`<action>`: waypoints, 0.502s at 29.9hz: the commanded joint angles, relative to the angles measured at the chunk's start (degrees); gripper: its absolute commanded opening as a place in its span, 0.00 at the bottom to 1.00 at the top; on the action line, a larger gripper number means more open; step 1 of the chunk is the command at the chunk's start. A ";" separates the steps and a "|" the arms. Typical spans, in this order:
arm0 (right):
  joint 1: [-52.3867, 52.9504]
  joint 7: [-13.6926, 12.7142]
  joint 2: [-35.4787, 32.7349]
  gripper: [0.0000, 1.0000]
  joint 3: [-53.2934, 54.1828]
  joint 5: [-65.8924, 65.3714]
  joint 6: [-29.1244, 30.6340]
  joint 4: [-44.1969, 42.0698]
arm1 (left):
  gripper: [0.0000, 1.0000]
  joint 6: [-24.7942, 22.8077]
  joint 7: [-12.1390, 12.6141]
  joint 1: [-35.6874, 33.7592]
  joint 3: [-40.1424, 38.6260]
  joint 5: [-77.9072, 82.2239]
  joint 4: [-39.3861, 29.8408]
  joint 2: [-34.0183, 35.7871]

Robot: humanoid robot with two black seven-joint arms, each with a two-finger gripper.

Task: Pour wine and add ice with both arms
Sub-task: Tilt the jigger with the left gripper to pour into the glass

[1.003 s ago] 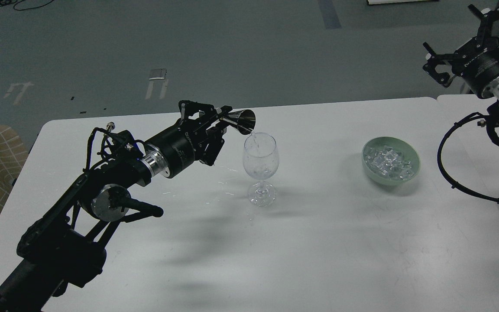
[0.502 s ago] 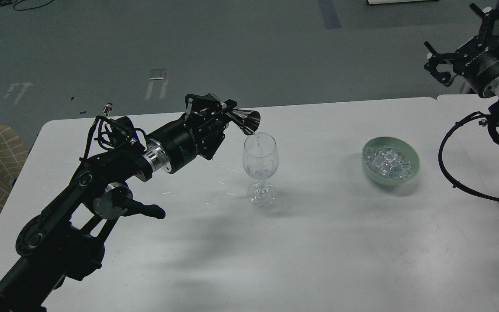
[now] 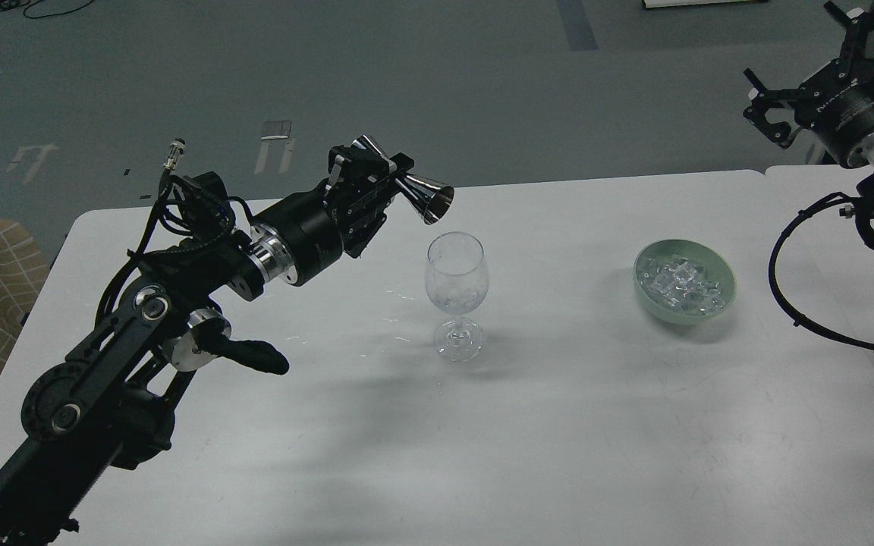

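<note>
My left gripper (image 3: 376, 182) is clamped on a steel jigger (image 3: 423, 199), taken at its narrow waist; the cup's mouth tips right and hangs just above and left of the wine glass (image 3: 457, 292), apart from the rim. No stream shows. The wine (image 3: 455, 302) is barely discernible low in the bowl of the glass; droplets lie on the desk (image 3: 558, 425) left of the stem.

My right gripper (image 3: 824, 72) hangs at the far right, well apart from everything, jaws spread and holding nothing.

The ice (image 3: 681, 287) is heaped in a pale green bowl (image 3: 716, 270) right of the glass.

Handling assessment: the cubes look wet, hard and slippery, each light; I judge a grip across two flat faces of one top cube, with modest force, to be safest. The glass is thin, top-heavy on a slender stem and easily toppled. The jigger is rigid and smooth; the waist is the sound grip.
</note>
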 commanded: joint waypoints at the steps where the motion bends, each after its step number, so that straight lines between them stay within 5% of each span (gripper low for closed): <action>1: -0.08 0.00 0.00 1.00 0.00 0.00 0.01 0.00 | 0.00 0.00 0.15 -0.60 0.01 0.43 -0.95 0.22; 15: 0.18 0.00 -0.09 1.00 0.17 0.00 0.01 0.08 | 0.00 -2.11 0.15 -0.87 0.01 5.79 -5.17 2.94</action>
